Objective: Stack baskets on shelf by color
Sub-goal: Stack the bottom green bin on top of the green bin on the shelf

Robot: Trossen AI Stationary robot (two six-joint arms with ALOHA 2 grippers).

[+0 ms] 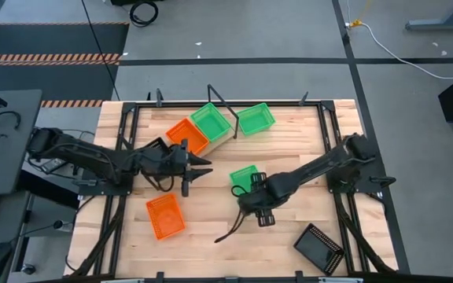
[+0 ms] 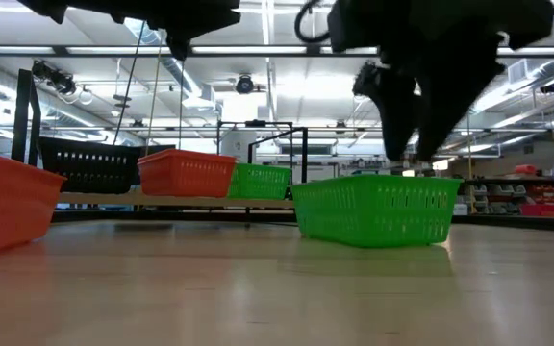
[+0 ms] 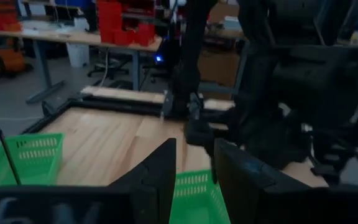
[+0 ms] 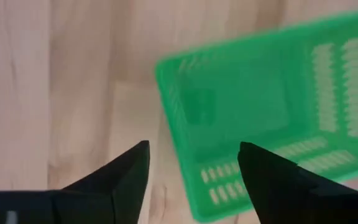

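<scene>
right gripper [image 4: 191, 165]: fingers spread wide, holding nothing | above bright green plastic mesh basket [image 4: 266, 118] | left gripper [image 1: 203, 167]: slightly parted, empty

- Premises are presenting as an industrial lab or workshop.
- Strip lights [image 2: 113, 50] are running overhead at 12 o'clock.
- Red bins [image 3: 120, 22] are sitting on workbenches [image 3: 73, 36].

I see my right pincer [image 1: 252, 191] over a green basket [image 1: 243, 176] mid-table [image 1: 211, 251]. My left pincer [image 1: 203, 169] hovers near the orange basket [image 1: 187, 135] beside two green ones. Another orange basket [image 1: 165, 216] and a black basket [image 1: 319, 248] lie apart.
</scene>
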